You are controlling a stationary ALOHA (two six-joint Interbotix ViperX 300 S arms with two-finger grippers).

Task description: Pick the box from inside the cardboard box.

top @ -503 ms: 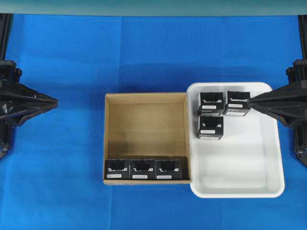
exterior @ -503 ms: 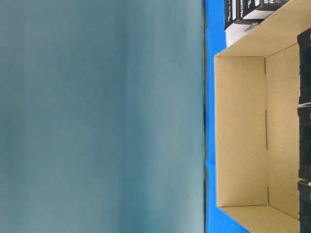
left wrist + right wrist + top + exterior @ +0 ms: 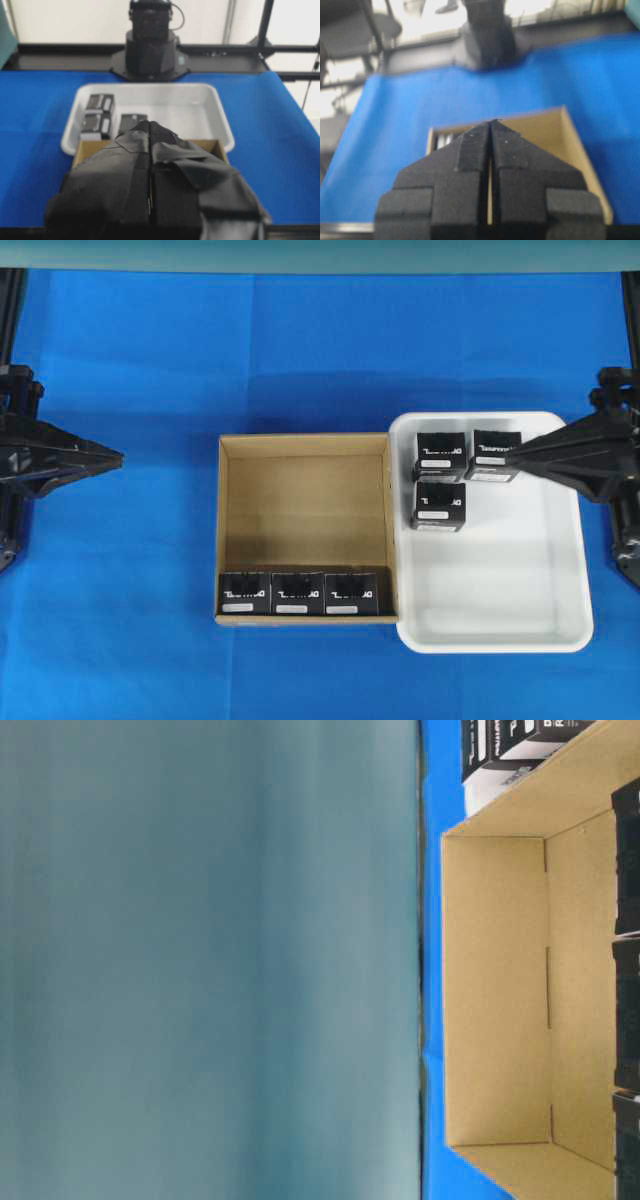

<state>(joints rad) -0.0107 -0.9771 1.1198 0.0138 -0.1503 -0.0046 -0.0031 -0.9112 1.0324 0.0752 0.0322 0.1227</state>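
The cardboard box (image 3: 305,510) lies mid-table, its floor mostly bare. Three black boxes (image 3: 297,593) stand in a row against its near wall; they show at the right edge of the table-level view as black boxes (image 3: 628,860). My left gripper (image 3: 120,453) is shut and empty, well left of the cardboard box (image 3: 90,147). My right gripper (image 3: 510,452) is shut and empty, its tip over a black carton in the white tray. In the right wrist view the shut right gripper (image 3: 491,121) points at the cardboard box (image 3: 555,135).
A white tray (image 3: 500,580) touches the cardboard box's right wall and holds three more black cartons (image 3: 439,505) at its far left corner. The tray (image 3: 200,107) also shows in the left wrist view. Blue cloth covers the table.
My right gripper has edged left, its tip now over the tray's far carton. The left arm has barely shifted. No box has moved.
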